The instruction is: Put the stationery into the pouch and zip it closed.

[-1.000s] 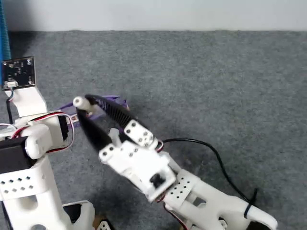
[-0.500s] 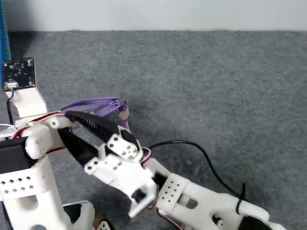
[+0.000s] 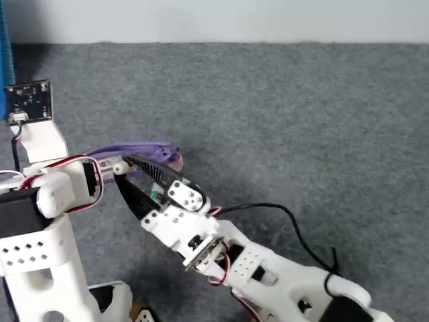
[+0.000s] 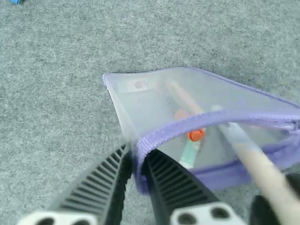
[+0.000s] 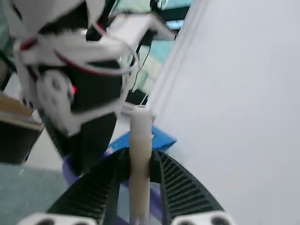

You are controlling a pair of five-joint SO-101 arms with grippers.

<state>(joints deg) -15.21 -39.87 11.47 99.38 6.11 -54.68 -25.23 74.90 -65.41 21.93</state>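
High view looking down over table (image 3: 301,121), left wrist view close, both showing pouch (image 4: 140,101)

A grey, felt-like mat (image 3: 322,121) covers the table. A pale wall (image 3: 234,20) runs along its far edge, with a blue post (image 3: 5,47) at the left edge of the high view. A small blue scrap (image 4: 16,1) lies on the mat.

- Pouch (image 4: 140,101): clear, purple zip edging; I note an orange piece (image 4: 196,135) inside.
- Pen (image 5: 140,126): cream.
- Left gripper (image 4: 136,153), right gripper (image 5: 139,157): black, ribbed.
- Table (image 3: 301,121): speckled grey; pale band (image 3: 214,20) at 12 o'clock.
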